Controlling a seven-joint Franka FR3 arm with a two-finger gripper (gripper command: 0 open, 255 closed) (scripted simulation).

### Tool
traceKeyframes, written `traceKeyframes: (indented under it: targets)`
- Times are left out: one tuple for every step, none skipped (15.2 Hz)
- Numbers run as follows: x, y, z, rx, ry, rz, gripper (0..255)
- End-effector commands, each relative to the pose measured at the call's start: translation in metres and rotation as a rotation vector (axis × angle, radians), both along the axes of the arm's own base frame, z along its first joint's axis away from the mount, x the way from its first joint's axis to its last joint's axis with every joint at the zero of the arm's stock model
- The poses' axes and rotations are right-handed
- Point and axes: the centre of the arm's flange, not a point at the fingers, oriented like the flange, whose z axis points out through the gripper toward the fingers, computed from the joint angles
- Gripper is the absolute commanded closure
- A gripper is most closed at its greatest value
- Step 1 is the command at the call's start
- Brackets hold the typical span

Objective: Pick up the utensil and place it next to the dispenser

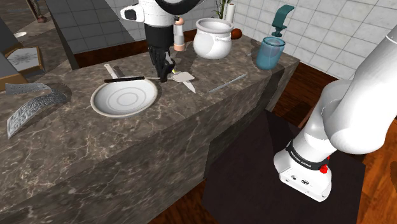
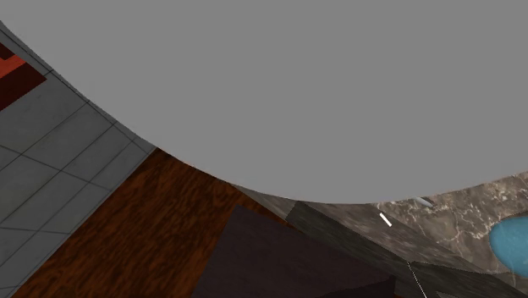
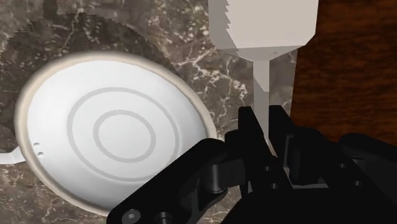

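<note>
The spatula (image 1: 186, 79) is clasped by its thin handle between the closed fingers of the gripper (image 3: 264, 119) — just beside the white plate (image 1: 102, 108), near the counter (image 1: 127, 149) edge facing the stand; the blue dispenser (image 1: 272, 51) is set well apart, at a far corner.

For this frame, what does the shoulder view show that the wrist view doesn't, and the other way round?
The shoulder view adds the blue dispenser at the counter's right end in that view, a white pot beside it, and the white arm. The wrist view adds close detail: the spatula has a broad flat blade, and the black fingers clasp its thin handle. Both share the white ringed plate, the marble counter, the spatula and the gripper.
</note>
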Motion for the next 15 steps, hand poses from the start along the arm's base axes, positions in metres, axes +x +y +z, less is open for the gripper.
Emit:
traceKeyframes:
  targets:
    - [0.0,0.001,0.011,0.0,0.0,0.0,255]
    - [0.0,0.001,0.016,0.0,0.0,0.0,255]
    - [0.0,0.001,0.022,0.0,0.0,0.0,255]
    - [0.0,0.001,0.027,0.0,0.0,0.0,255]
    - [0.0,0.001,0.032,0.0,0.0,0.0,255]
    - [0.0,0.001,0.038,0.0,0.0,0.0,255]
    - [0.0,0.001,0.043,0.0,0.0,0.0,255]
    - [0.0,0.001,0.048,0.0,0.0,0.0,255]
    - [0.0,0.001,0.053,0.0,0.0,0.0,255]
    - [0.0,0.001,0.059,0.0,0.0,0.0,255]
    - [0.0,0.001,0.064,0.0,0.0,0.0,255]
    - [0.0,0.001,0.069,0.0,0.0,0.0,255]
    - [0.0,0.001,0.075,0.0,0.0,0.0,255]
    - [0.0,0.001,0.08,0.0,0.0,0.0,255]
    - [0.0,0.001,0.085,0.0,0.0,0.0,255]
